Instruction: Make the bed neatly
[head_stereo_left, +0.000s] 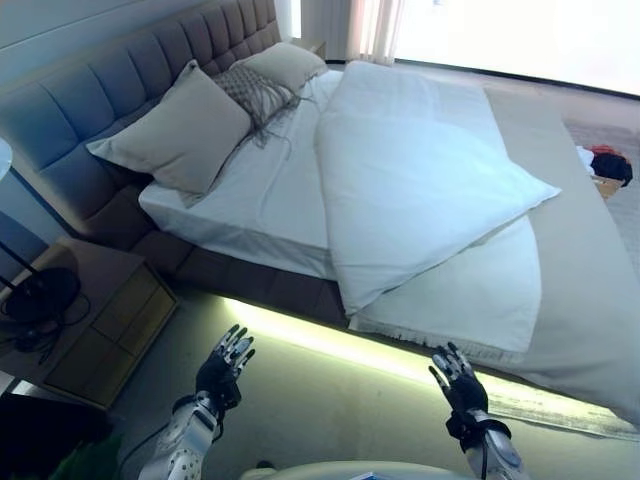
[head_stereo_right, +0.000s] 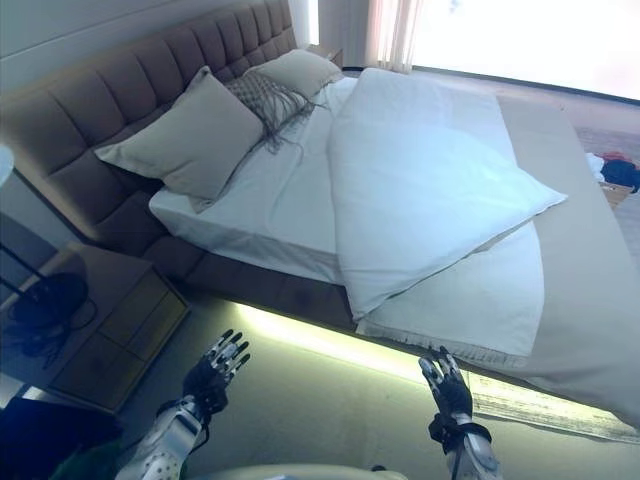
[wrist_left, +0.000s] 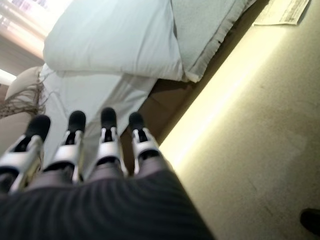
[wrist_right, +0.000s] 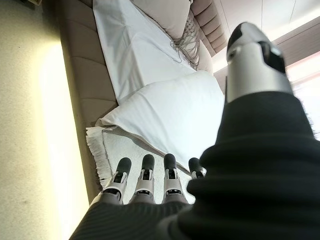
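A bed with a tufted grey headboard (head_stereo_left: 110, 80) lies ahead. Its white duvet (head_stereo_left: 420, 180) is folded back on itself, baring the white sheet (head_stereo_left: 260, 190) near the pillows. A fringed white blanket (head_stereo_left: 470, 290) shows under the duvet, over a beige cover (head_stereo_left: 590, 270). A large beige pillow (head_stereo_left: 180, 130), a patterned cushion (head_stereo_left: 255, 92) and a second pillow (head_stereo_left: 285, 62) rest at the headboard. My left hand (head_stereo_left: 226, 368) and right hand (head_stereo_left: 456, 378) hover open above the floor, short of the bed's near side, holding nothing.
A wooden nightstand (head_stereo_left: 100, 310) stands at the left with a black lamp base (head_stereo_left: 40, 295) on it. A lit strip (head_stereo_left: 330, 345) glows under the bed frame. Dark and red items (head_stereo_left: 608, 165) lie on the floor beyond the foot end.
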